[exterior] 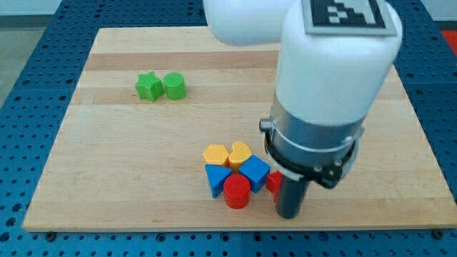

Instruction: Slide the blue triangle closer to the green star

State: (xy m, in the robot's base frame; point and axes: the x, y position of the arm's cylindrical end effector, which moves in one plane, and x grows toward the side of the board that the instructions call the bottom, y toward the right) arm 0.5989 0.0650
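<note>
I have no gripper, only a rod. My tip (288, 213) rests on the wooden bench (107, 178) at the view's bottom, at the right edge of a tight cluster, just beside a partly hidden red block (273, 183). The blue triangle (216, 178) sits on the cluster's left, well apart from the green star (148, 86) toward the view's top left. I judge the push not yet begun; next I must get round behind the triangle. Counted: two green, two yellow-orange, two blue, two red blocks.
</note>
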